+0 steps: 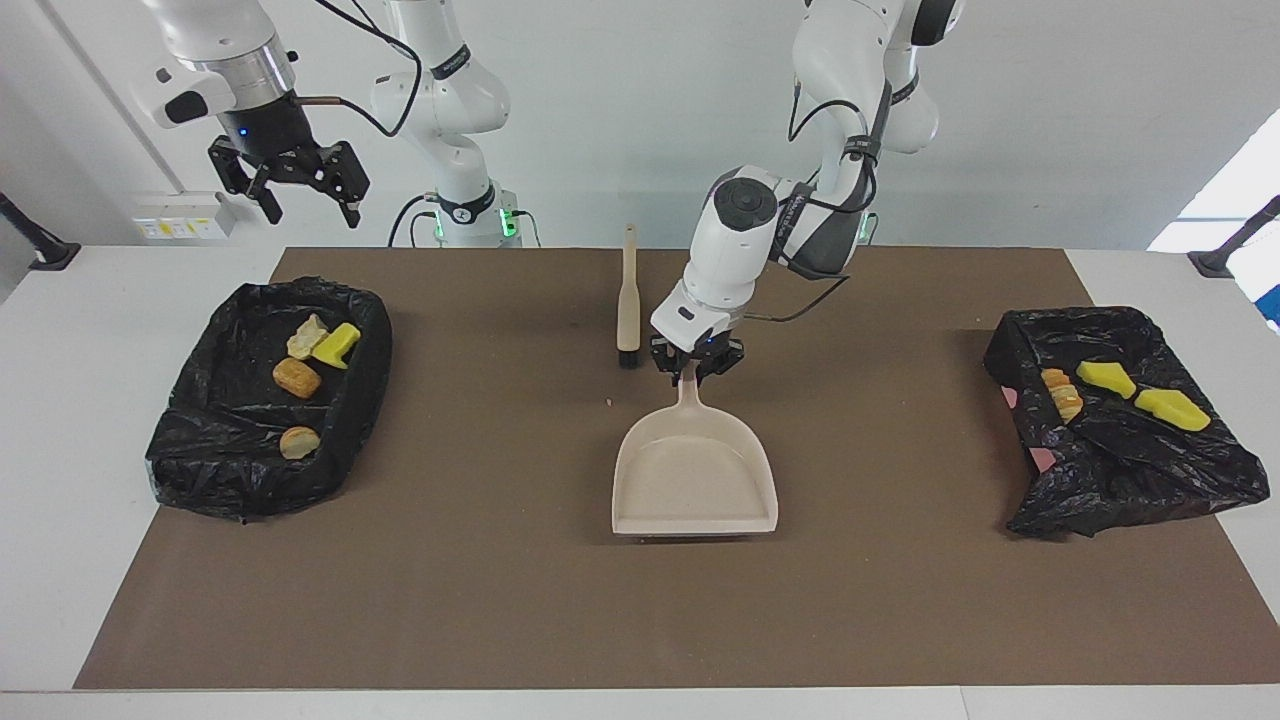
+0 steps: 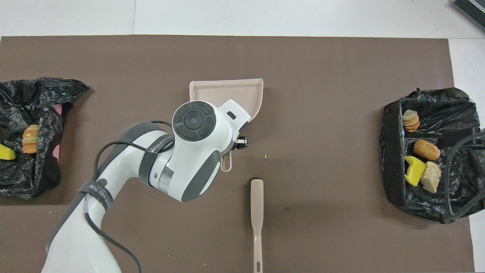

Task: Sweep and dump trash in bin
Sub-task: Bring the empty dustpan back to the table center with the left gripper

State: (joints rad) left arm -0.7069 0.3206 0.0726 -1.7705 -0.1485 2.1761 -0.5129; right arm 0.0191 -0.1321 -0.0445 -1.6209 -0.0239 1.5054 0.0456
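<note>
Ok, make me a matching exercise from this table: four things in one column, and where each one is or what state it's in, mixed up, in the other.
Things
1. dustpan
2. brush
3. right gripper
4. left gripper

Places or states
A. open, up over the bin at the right arm's end
B. lying on the mat, nearer to the robots than the dustpan, not held
C. shut on the dustpan's handle
D. empty, mid-mat, open edge pointing away from the robots

Pairs: 1-D, 2-B, 3-A, 4-C

Beige dustpan (image 1: pixel 695 480) and brush (image 1: pixel 628 300), brown mat (image 1: pixel 500 600), black bin liners (image 1: pixel 230 470), yellow and tan trash (image 1: pixel 320 345).
</note>
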